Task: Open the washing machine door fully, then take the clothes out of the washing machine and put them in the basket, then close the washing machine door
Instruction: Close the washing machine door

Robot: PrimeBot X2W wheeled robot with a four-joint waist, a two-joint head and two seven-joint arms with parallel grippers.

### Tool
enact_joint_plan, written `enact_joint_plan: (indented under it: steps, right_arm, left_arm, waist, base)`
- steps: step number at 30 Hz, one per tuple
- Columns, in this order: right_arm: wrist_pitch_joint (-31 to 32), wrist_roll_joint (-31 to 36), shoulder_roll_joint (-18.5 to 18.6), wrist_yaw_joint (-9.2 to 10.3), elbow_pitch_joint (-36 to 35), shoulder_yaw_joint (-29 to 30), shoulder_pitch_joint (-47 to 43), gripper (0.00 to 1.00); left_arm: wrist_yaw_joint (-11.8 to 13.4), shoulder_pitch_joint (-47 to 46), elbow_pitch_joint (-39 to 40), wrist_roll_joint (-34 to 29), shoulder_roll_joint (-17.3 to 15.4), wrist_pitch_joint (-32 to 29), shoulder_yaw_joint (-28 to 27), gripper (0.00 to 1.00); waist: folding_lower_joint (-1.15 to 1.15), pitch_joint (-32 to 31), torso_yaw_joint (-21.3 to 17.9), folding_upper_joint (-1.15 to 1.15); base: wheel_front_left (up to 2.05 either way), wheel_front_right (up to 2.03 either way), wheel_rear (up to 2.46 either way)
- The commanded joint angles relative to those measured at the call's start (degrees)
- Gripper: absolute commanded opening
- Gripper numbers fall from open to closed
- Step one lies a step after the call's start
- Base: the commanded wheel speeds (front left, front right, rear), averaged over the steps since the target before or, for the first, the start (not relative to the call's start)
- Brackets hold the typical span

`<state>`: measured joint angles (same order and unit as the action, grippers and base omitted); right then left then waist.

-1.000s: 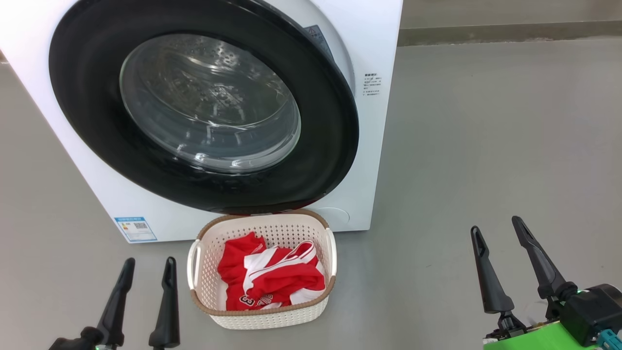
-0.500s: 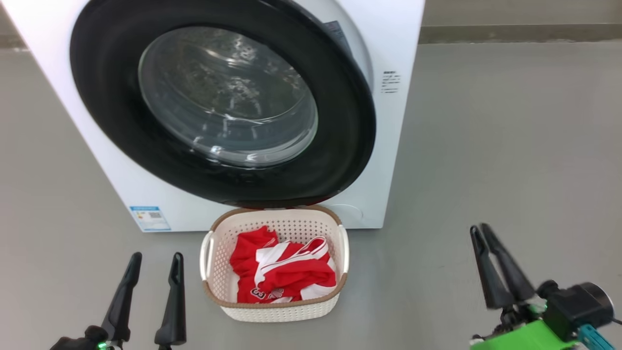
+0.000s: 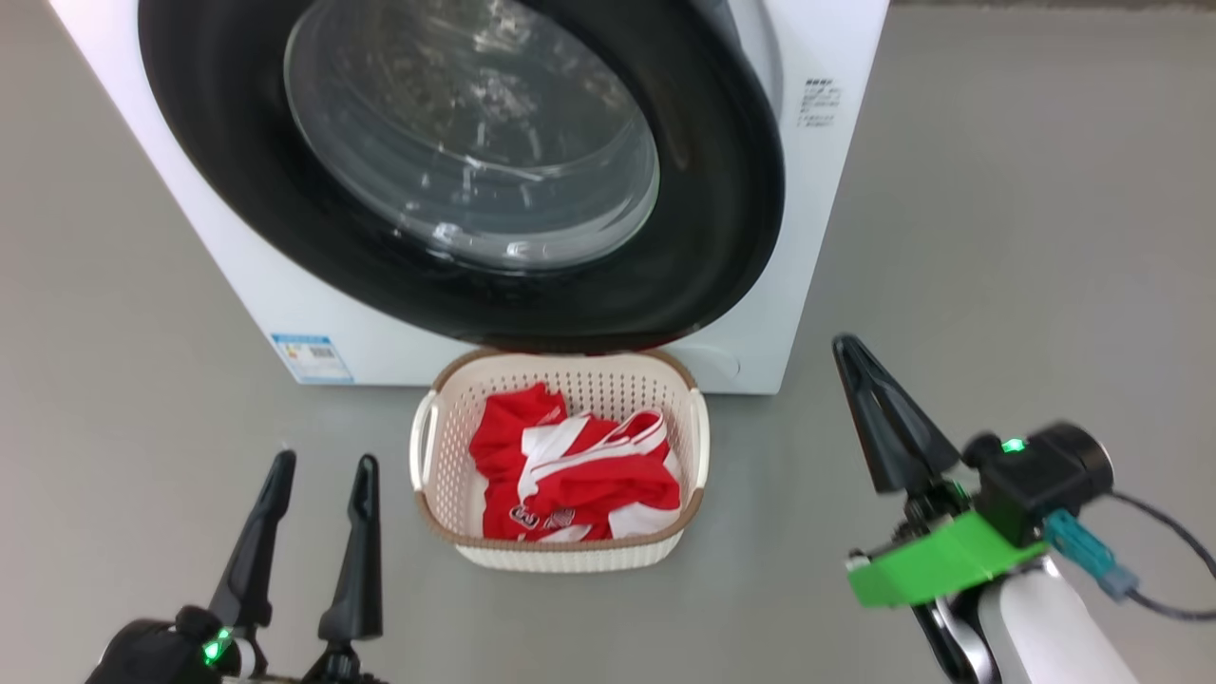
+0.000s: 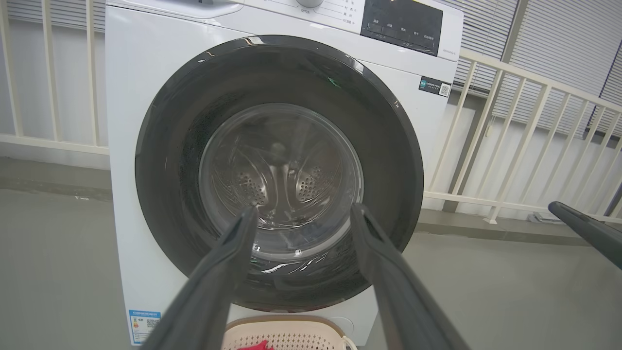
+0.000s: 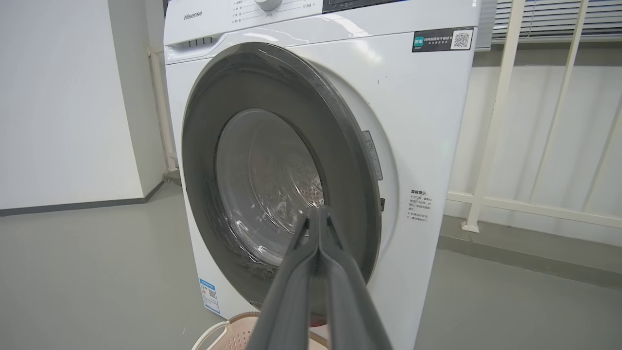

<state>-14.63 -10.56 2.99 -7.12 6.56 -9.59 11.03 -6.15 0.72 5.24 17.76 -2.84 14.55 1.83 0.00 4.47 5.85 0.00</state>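
The white washing machine stands ahead with its round black washing machine door across the opening. In the right wrist view the washing machine door stands slightly off the front at its right edge. On the floor just below it sits the cream basket, holding red and white clothes. My left gripper is open and empty, left of the basket. My right gripper is shut on nothing, raised to the right of the basket and pointing at the door.
Grey floor spreads out to the right of the machine. A white railing runs behind and beside it, with a white wall on its other side. A blue label sticker sits low on the machine's front.
My right gripper's fingers have closed together, and the arm has come forward toward the machine. The head camera has shifted. My left gripper stays open.
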Motion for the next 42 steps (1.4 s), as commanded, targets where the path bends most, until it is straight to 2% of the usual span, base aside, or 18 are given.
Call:
enact_joint_plan:
  steps: [1,20,42]
  right_arm:
    - [-0.37,-0.23,-0.12,-0.36,-1.08,-1.53,2.51,0.0]
    - [-0.37,2.36,-0.12,-0.36,10.36,-2.84,21.84,0.0]
    - [-0.37,8.35,-0.12,-0.36,17.83,5.37,34.43,0.0]
  left_arm:
    - [-0.4,-2.31,1.82,0.15,-0.28,0.45,-1.61,1.0]
    - [-0.9,-7.75,3.56,-0.1,-0.1,0.45,2.02,1.0]
    - [-0.31,-11.8,4.22,0.78,-0.04,0.45,5.12,1.0]
  waist:
    - [0.0,1.5,0.73,0.0]
    - [0.0,11.3,4.11,0.0]
    - [0.0,18.17,7.81,0.0]
  base:
    - [0.0,0.0,0.0]
    - [0.0,0.0,0.0]
    - [0.0,0.0,0.0]
